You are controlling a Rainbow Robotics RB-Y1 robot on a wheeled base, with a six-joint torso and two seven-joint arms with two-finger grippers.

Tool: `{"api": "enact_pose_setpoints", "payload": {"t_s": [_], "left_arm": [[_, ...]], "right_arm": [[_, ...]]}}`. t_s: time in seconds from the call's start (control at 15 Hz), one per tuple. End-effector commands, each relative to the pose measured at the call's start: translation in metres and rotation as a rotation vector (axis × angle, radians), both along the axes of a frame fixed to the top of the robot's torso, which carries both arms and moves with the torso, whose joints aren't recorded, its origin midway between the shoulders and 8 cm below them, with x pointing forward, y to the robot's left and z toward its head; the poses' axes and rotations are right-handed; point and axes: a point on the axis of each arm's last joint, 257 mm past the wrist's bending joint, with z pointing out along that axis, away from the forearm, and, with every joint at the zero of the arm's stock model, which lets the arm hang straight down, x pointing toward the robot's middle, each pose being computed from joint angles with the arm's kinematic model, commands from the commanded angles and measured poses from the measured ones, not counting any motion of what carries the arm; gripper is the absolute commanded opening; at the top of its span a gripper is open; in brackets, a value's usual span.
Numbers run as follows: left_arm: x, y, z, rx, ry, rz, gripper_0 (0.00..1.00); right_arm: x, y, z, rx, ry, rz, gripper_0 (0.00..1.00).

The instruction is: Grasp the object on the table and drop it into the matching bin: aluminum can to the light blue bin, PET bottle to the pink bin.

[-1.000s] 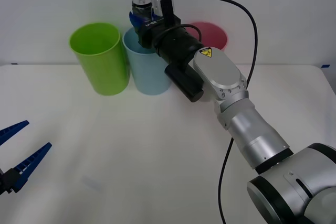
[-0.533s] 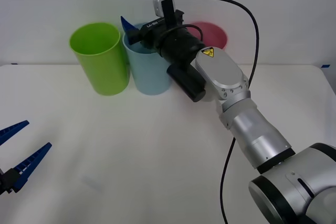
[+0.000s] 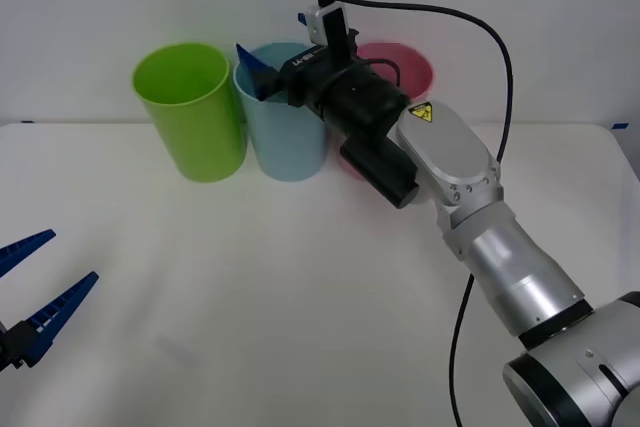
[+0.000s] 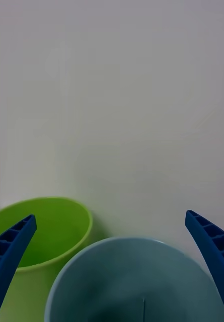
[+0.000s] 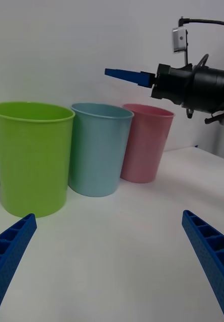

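My right gripper (image 3: 272, 47) hovers open just above the mouth of the light blue bin (image 3: 285, 122), nothing between its fingers. The right wrist view looks down past the open gripper (image 4: 110, 216) into the light blue bin (image 4: 132, 282). The aluminum can is hidden from view. The pink bin (image 3: 415, 65) stands right of the blue one, partly behind my right arm. From the left wrist view, the light blue bin (image 5: 99, 151) and pink bin (image 5: 144, 146) stand side by side with the right gripper (image 5: 129, 75) above them. My left gripper (image 3: 72, 257) waits open at the table's near left.
A lime green cup (image 3: 190, 112) stands touching the left side of the blue bin, at the back of the white table (image 3: 300, 277). A black cable arcs over my right arm. A white wall rises right behind the cups.
A second ago my right gripper held the can over the light blue bin. Its fingers have opened, the can is gone from them, and the arm has shifted slightly right.
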Motion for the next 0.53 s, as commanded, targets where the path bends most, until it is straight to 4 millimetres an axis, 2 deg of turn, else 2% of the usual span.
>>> {"api": "enact_pose_setpoints", "payload": {"t_s": [0.07, 0.53], "left_arm": [[0.0, 0.0, 0.0, 0.0, 0.0, 0.0, 1.0], [0.0, 0.0, 0.0, 0.0, 0.0, 0.0, 1.0]], "right_arm": [[-0.022, -0.007, -0.005, -0.013, -0.017, 0.038, 1.0], [-0.084, -0.041, -0.04, -0.063, -0.016, 0.126, 1.0]]}}
